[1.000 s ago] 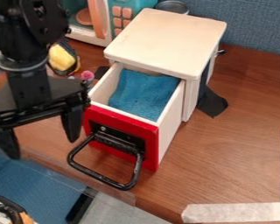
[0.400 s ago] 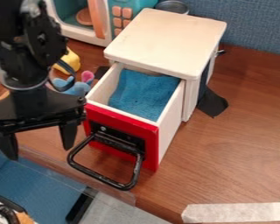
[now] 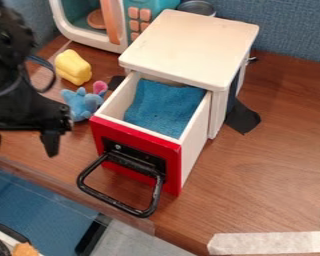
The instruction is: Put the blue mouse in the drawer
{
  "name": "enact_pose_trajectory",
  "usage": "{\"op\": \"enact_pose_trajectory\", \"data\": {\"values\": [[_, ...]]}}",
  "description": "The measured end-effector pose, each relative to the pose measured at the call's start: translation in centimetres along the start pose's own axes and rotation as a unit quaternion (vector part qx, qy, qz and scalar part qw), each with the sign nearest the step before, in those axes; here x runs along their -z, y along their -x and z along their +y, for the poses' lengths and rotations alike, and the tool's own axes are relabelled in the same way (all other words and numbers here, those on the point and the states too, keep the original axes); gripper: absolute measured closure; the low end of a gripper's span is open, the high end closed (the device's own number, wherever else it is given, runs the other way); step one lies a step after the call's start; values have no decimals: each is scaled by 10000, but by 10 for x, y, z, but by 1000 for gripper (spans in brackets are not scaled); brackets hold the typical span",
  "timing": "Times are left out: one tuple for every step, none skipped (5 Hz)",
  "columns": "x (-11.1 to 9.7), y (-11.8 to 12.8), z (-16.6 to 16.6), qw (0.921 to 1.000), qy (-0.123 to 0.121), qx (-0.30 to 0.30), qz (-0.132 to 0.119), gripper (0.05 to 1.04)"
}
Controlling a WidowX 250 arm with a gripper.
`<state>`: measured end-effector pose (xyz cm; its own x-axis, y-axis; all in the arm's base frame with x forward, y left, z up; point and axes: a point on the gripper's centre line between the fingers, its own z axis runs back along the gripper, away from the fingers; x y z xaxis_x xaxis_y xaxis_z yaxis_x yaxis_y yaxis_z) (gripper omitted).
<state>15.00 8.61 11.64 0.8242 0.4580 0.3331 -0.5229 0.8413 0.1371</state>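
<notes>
The gripper [image 3: 22, 143] is wide open with nothing in it, so it's ready to grab. The blue mouse [image 3: 81, 103] sits on the counter [image 3: 263, 170], just beside the drawer [image 3: 193, 152]. That's pulled out, probably so the mouse can go in on the blue cloth [image 3: 161, 108].

from where i stood, i could make out no readable words, labels, numbers or signs. the toy microwave's orange buttons [image 3: 133, 24] gave me nothing legible, and neither did the drawer's red front [image 3: 137, 139] or the pale tape [image 3: 269, 243].
</notes>
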Motion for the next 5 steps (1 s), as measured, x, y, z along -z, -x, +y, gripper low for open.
{"op": "enact_pose_trajectory", "data": {"values": [[14, -5, 9, 9972, 97, 745, -62, 84], [28, -12, 16, 9859, 295, 1645, -119, 84], [32, -24, 22, 9734, 416, 2244, -198, 84], [39, -41, 26, 9625, 459, 2670, -113, 84], [42, -61, 29, 9530, 402, 3003, -105, 84]]}}
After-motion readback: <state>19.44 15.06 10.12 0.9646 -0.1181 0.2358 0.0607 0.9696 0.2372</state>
